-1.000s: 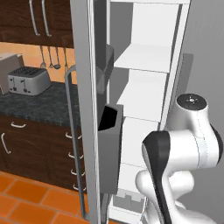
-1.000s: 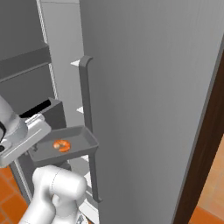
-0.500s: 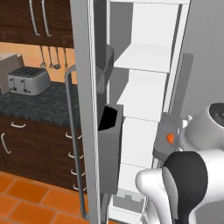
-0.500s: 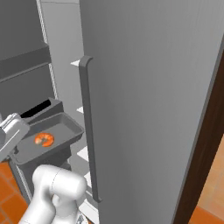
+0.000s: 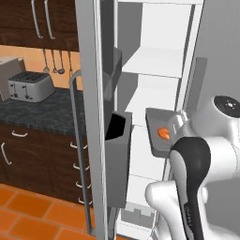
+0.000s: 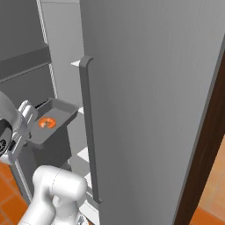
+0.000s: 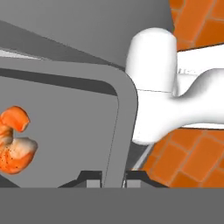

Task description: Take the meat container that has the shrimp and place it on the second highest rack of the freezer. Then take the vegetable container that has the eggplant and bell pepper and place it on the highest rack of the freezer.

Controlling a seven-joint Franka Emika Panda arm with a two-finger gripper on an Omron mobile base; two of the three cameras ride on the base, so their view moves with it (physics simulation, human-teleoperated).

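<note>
- The gripper (image 7: pixel 113 177) is clamped on the rim of the meat container (image 5: pixel 161 133), its two fingertips pinching the rim wall on either side in the hand view.
- The meat container hangs in the air in front of the open freezer (image 5: pixel 154 93), just outside the white interior and level with the gap below a white shelf (image 5: pixel 154 63); it rests on no rack.
- Inside the container lies one shrimp (image 7: pixel 14 140), orange and curled, on the flat grey floor of the dish, away from the gripped rim.
- Judged risk: the hold is on one edge only, so the dish could pivot in the fingers and tip; a tilt would let the shrimp slide towards the low side or out.
- Judged risk: the far rim could catch the front edge of a shelf, or the side wall of the freezer, if the dish goes in too low or skewed, and that could knock it loose.
- Judged risk: choosing the wrong level; the task wants the second highest rack, and several white shelves stand one above another in the freezer.
- The grey door bins (image 5: pixel 117 154) on the freezer door stand close beside the container; what they hold cannot be made out.
</note>
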